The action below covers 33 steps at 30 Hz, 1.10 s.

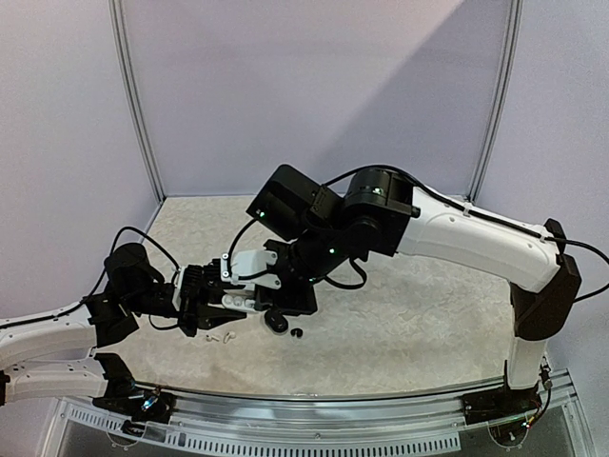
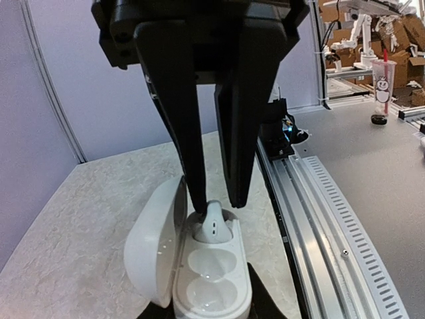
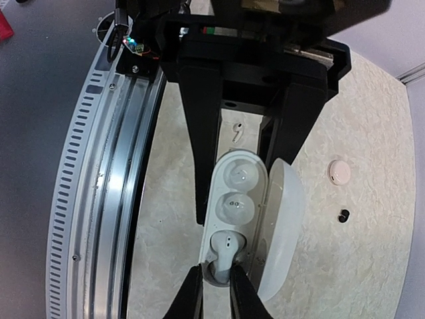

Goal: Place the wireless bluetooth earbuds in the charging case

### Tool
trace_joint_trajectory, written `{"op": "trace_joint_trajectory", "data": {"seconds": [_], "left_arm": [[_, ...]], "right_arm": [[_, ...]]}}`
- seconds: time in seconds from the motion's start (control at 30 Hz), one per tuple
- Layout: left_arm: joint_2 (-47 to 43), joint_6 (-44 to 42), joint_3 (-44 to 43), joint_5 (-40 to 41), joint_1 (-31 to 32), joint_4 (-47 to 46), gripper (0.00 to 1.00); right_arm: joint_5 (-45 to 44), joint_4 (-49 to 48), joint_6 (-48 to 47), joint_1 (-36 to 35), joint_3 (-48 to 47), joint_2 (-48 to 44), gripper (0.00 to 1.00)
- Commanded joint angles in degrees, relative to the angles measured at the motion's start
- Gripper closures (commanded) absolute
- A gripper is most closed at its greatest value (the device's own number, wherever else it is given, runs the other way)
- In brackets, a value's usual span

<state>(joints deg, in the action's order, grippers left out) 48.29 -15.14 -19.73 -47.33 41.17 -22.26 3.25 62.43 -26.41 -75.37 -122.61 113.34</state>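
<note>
The white charging case lies open, its lid swung to one side. My left gripper is shut on the case body; its black fingers flank the case in the right wrist view. One white earbud sits in the end socket with its stem pointing up. My right gripper straddles that stem from above, jaws narrowly open, one finger touching it and a thin gap at the other. In the top view both grippers meet over the case.
A loose white earbud lies on the table beyond the case, seen in the top view too. A pale round piece and a small black earbud lie off to the lid side. The metal rail runs along the near table edge.
</note>
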Motion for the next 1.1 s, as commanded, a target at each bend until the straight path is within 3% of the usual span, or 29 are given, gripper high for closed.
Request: {"op": "trace_joint_trajectory", "data": {"seconds": [0.0,0.37,0.5,0.63,0.77,0.93,1.07], "left_arm": [[0.2,0.2,-1.1,-0.3,1.1,-0.9,1.0],[0.3,10.1,-0.1,7.1,0.4,-0.6,1.0],[0.6,12.7,-0.5,8.4,-1.2,-0.7,1.0],[0.4,17.4,-1.6,8.4,-3.6,-2.4,1.0],[0.2,24.7,-4.8,7.9,-5.4,-5.7,1.0],[0.9,31.2,-9.0,7.9,-6.3,-7.4,1.0],[1.1,33.0,-10.4,9.8,-8.2,-6.6,1.0]], "right_arm": [[-1.5,-0.4,0.2,-0.2,-1.4,0.9,0.84],[-2.7,-8.9,4.7,0.6,-0.8,-4.6,0.8],[0.5,-15.3,8.8,2.0,3.4,-9.1,0.76],[7.6,-24.0,18.0,6.4,13.4,-14.7,0.62],[8.4,-40.0,28.2,9.3,29.6,-22.3,0.36],[6.6,-55.5,35.5,10.7,41.3,-27.1,0.29],[4.8,-56.4,36.8,11.1,40.9,-25.0,0.28]]}}
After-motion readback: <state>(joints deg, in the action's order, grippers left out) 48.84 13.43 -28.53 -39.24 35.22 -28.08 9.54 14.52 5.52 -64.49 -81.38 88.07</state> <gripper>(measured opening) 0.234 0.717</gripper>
